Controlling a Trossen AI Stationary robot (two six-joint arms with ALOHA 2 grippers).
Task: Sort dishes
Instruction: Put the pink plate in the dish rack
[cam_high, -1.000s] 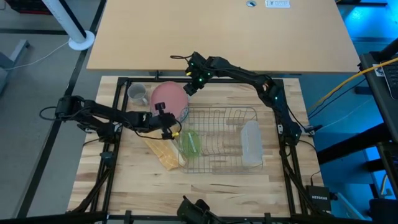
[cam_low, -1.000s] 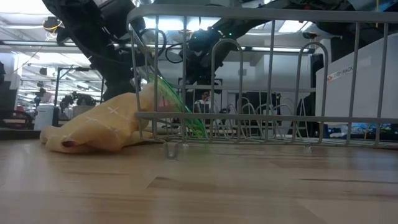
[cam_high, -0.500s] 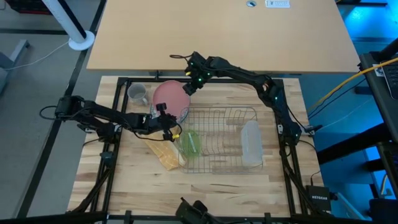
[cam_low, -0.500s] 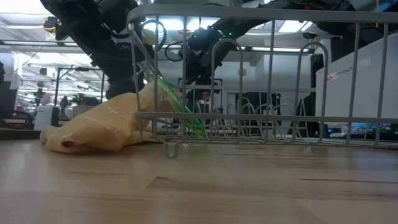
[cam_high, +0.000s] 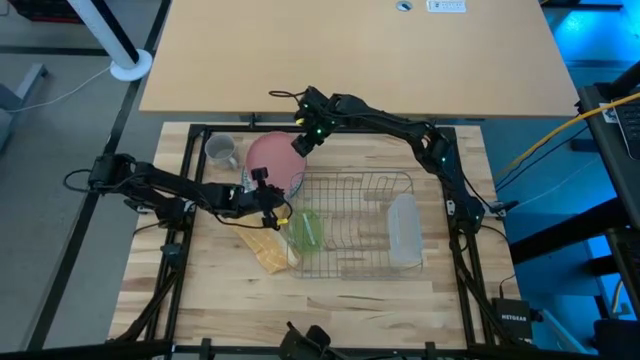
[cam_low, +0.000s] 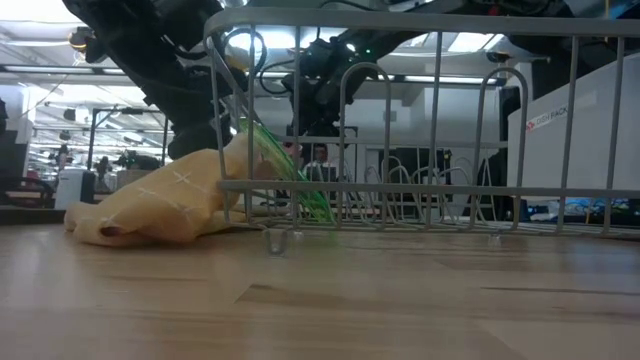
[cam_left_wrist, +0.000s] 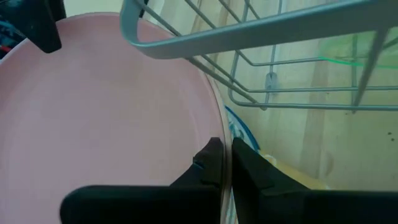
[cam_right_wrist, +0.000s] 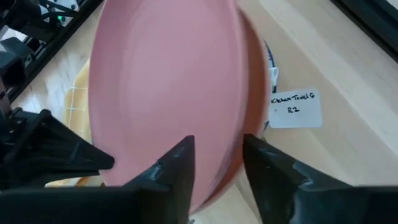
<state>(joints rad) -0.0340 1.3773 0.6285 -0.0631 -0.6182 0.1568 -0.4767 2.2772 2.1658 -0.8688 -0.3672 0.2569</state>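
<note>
Now the pink plate (cam_high: 272, 156), smooth, matte and round, sits tilted at the far left corner of the wire dish rack (cam_high: 352, 222). The left hand (cam_left_wrist: 225, 163) is clenched on the plate's near rim, its dark fingers pinching the thin edge. The right hand (cam_right_wrist: 217, 163) straddles the far rim with its fingers apart, one on each face of the plate; whether they press it I cannot tell.

Under the plate a blue-patterned white dish (cam_right_wrist: 272, 81) shows only as a sliver. Left of the plate stands a small grey mug (cam_high: 221, 152). A translucent green bowl (cam_high: 306, 230) leans inside the rack's left end, and a clear oblong plastic tray (cam_high: 403, 229) lies at its right end. A yellow checked cloth (cam_low: 160, 205), soft and rumpled, lies against the rack's left side. A white label (cam_right_wrist: 295, 106) lies beside the plate.

The worktop (cam_high: 220, 285) is pale wood planking; beyond it, a cluttered, brightly lit workshop.
</note>
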